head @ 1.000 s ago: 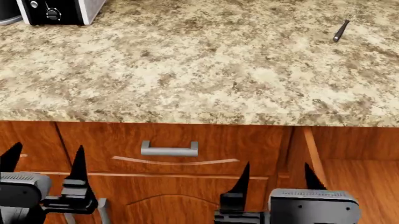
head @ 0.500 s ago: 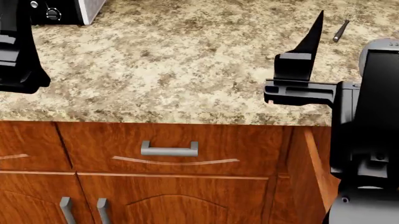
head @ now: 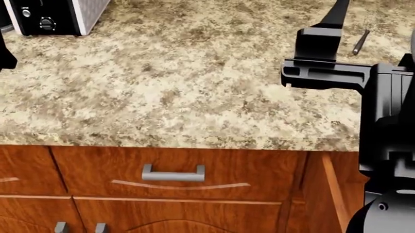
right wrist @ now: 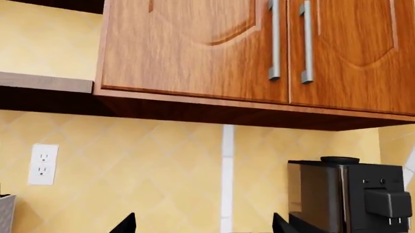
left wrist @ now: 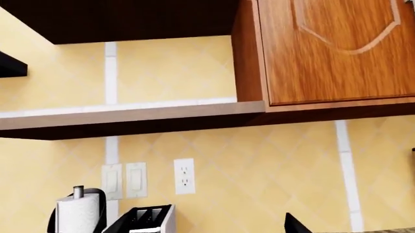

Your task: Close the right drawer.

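The right drawer (head: 329, 187) stands pulled out at the head view's lower right. Only its thin reddish-brown side wall shows; the rest is behind my right arm or out of frame. My right gripper (right wrist: 202, 227) is raised above the speckled countertop (head: 168, 82), well above the drawer, and is open and empty. One black finger (head: 337, 12) shows at the top of the head view. My left gripper (left wrist: 207, 229) is raised at the far left, with only a black sliver (head: 5, 54) in the head view. It looks open and empty.
A narrower closed drawer with a grey handle (head: 173, 173) and a curved groove sits left of the open one, with cabinet door handles (head: 61, 227) below. A toaster (head: 52, 14) and a dark utensil (head: 358, 42) lie on the counter. A coffee machine (right wrist: 350, 194) and wall cupboards (right wrist: 194, 48) stand ahead.
Both grippers have risen from in front of the cabinet to above the counter. The left one has slid almost out of the head view. The head view has tilted, so the counter edge sits lower.
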`<state>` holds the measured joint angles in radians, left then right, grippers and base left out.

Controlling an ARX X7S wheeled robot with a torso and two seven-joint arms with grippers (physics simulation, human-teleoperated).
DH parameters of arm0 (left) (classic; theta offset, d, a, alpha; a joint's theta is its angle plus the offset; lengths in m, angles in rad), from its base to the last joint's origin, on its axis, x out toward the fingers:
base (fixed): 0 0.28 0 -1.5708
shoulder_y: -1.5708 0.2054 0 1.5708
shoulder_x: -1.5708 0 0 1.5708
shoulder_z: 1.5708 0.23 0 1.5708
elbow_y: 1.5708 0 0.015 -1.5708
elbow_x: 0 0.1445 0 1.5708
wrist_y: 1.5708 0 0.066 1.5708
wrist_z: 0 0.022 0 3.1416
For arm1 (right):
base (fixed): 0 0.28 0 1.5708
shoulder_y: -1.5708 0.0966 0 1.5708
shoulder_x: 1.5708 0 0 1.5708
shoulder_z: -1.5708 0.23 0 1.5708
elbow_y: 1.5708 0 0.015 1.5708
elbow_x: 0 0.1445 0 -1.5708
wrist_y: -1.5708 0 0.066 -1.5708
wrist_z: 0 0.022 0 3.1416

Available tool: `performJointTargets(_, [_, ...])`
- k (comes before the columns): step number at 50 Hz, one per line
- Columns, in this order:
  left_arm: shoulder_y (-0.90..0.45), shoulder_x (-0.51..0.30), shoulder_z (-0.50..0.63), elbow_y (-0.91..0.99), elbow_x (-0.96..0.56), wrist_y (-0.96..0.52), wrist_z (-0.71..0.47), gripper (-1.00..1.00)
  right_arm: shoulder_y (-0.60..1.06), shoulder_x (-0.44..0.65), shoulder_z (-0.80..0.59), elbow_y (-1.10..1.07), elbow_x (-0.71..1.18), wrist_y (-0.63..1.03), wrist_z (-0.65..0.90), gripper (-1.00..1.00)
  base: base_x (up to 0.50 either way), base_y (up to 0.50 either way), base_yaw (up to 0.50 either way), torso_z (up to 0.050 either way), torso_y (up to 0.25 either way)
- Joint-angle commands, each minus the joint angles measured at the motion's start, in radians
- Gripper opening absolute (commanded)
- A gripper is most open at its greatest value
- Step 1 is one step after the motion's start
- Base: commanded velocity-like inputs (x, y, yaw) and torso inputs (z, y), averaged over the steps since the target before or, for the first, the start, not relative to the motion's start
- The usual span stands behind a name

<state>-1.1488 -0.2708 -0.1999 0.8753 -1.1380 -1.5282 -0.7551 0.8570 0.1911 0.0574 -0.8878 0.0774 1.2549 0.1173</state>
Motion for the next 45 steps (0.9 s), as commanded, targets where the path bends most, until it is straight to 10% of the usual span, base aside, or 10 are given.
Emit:
performJointTargets(1, [-0.026,-0.031,-0.021,-0.017,-0.125,-0.001,-0.093,1.0,0.0,-0.001,0.012,-0.002,0.008,-0.013,0.0,1.0,0.5,0.0,0.0,0.0,0.0])
performJointTargets(45, [-0.02,-0.106,0.062,-0.04,-0.159,0.105,-0.15,1.0,-0.027,0.023,-0.004,0.027,-0.001,-0.095,0.037,1.0,0.17,0.0,0.0,0.0,0.0])
